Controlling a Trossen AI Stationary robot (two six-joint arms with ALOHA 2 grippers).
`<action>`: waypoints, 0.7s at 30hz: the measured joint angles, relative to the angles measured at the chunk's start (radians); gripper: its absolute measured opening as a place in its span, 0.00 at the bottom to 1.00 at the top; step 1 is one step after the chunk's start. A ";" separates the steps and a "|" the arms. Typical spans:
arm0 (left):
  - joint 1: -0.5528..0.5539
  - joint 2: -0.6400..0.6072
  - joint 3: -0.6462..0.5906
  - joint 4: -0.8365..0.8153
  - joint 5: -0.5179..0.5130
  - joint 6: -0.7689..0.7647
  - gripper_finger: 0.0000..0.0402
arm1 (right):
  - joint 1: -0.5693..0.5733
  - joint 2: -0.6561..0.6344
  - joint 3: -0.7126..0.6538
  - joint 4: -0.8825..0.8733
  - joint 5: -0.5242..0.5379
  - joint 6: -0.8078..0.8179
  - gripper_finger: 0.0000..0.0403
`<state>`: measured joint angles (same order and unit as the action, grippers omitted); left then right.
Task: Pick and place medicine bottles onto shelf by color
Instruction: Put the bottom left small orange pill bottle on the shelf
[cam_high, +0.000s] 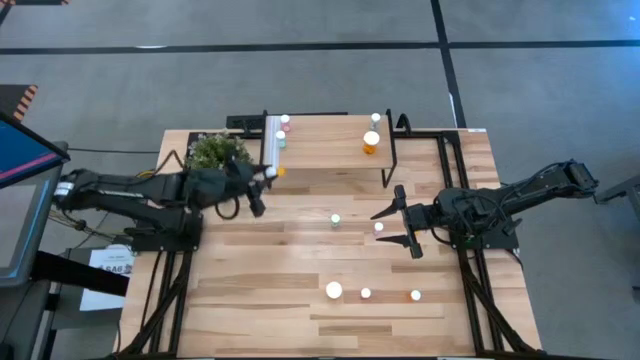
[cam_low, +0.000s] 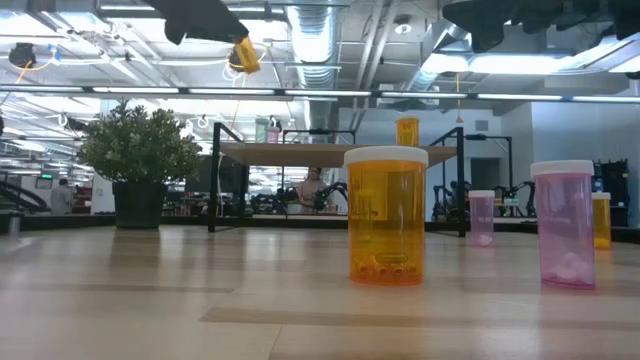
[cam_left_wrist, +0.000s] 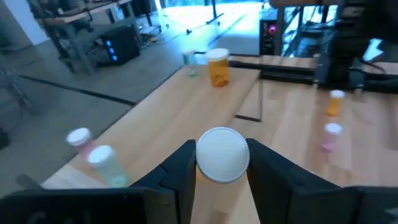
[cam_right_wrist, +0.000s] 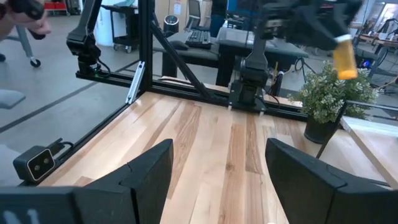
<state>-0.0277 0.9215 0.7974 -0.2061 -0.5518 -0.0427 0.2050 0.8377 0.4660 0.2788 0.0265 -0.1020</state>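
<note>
Left end effector (cam_high: 262, 180) is clamped on an orange bottle (cam_high: 276, 172), held in the air at the shelf (cam_high: 330, 145) edge. Four bottles already up there; five left on the desk (cam_high: 260, 300). Right end effector (cam_high: 400, 228) idle, jaws wide, empty.

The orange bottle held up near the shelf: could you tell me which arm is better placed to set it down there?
The left. Its gripper already grips the orange bottle by its white cap, right at the shelf edge beside the plant. The right gripper is open, empty and over the table, farther away.
</note>
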 joint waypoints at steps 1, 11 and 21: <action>0.035 0.000 0.006 -0.007 0.026 0.007 0.27 | 0.000 0.000 0.000 0.000 0.000 0.000 0.69; 0.286 0.140 0.163 -0.154 0.279 0.046 0.28 | 0.000 0.000 0.000 -0.004 0.000 -0.003 0.69; 0.421 0.312 0.226 -0.235 0.365 0.065 0.28 | 0.003 0.000 0.000 -0.005 0.000 0.000 0.69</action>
<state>0.3934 1.2336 1.0233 -0.4412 -0.1866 0.0227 0.2077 0.8379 0.4660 0.2740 0.0265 -0.1016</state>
